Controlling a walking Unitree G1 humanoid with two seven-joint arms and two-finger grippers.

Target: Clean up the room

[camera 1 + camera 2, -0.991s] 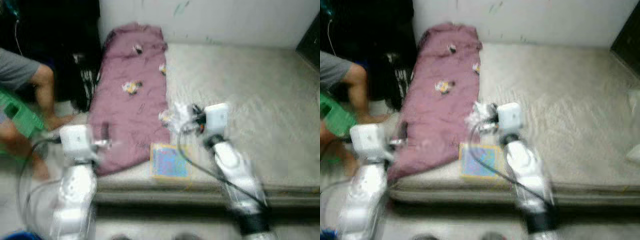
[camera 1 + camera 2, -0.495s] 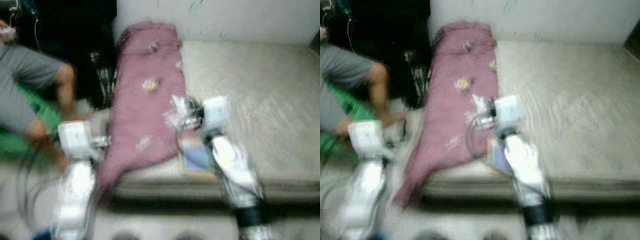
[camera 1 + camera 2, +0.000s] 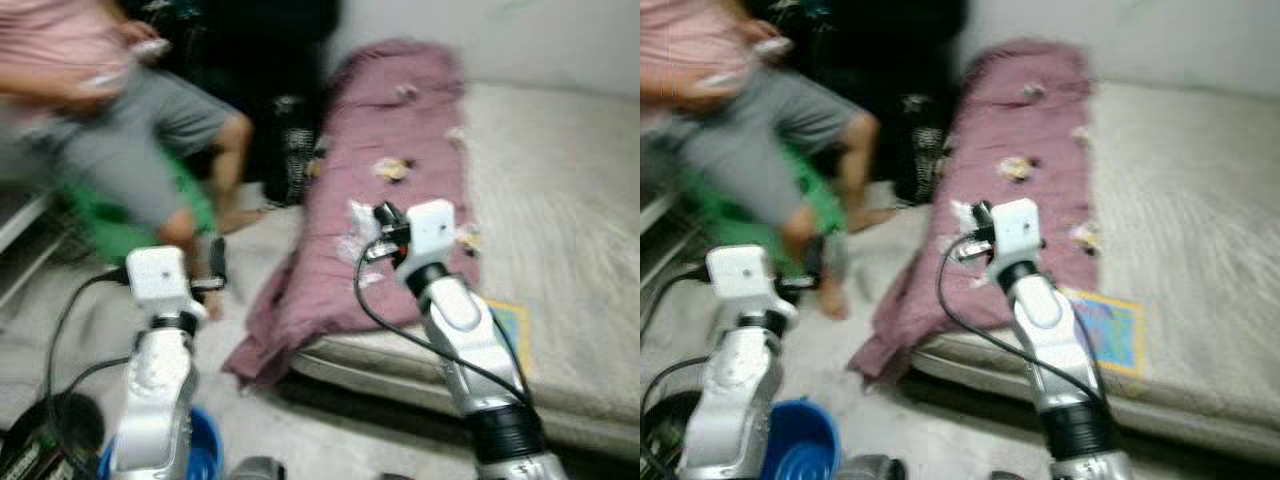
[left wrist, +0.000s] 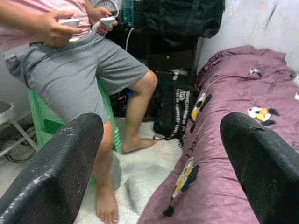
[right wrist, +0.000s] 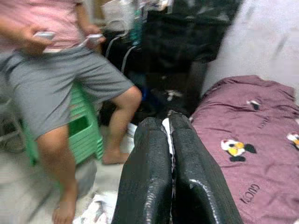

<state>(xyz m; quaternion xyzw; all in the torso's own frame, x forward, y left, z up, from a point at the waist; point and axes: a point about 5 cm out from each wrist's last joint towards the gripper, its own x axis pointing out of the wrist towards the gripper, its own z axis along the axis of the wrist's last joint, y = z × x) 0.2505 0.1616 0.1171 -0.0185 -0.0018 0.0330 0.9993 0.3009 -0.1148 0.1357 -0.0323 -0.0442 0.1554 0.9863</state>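
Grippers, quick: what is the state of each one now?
Left gripper: open, holding nothing.
Right gripper: shut on a thin white scrap.

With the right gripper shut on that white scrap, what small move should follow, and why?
Probably carry the right gripper down and left toward the blue bin on the floor by the robot's left arm. Its fingers pinch a white scrap above the purple blanket, and the left gripper is open and idle. A seated person is close, so go slowly.

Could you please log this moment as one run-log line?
left gripper: open, empty | right gripper: shut on white scrap | purple blanket on bed
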